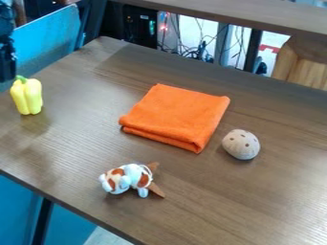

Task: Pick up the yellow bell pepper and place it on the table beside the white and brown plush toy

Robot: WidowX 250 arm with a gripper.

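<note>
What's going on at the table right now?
The black gripper is at the view's left edge, close to the yellow pepper; whether they touch, I can't tell. On the brown table, a folded orange cloth lies near the middle, with a pale, dark-spotted rounded object to its right in the view. A small white-and-brown toy lies nearer the camera.

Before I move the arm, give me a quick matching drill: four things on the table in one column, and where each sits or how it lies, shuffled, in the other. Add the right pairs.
Things:
1. yellow pepper
2. orange cloth
3. patched plush toy
4. spotted rounded object

Place or state:
A. nearest the bottom of the view
B. upright, farthest left of the four
C. just right of the cloth, not touching it
D. folded and lying flat

Right pairs: 1-B; 2-D; 3-A; 4-C
</note>
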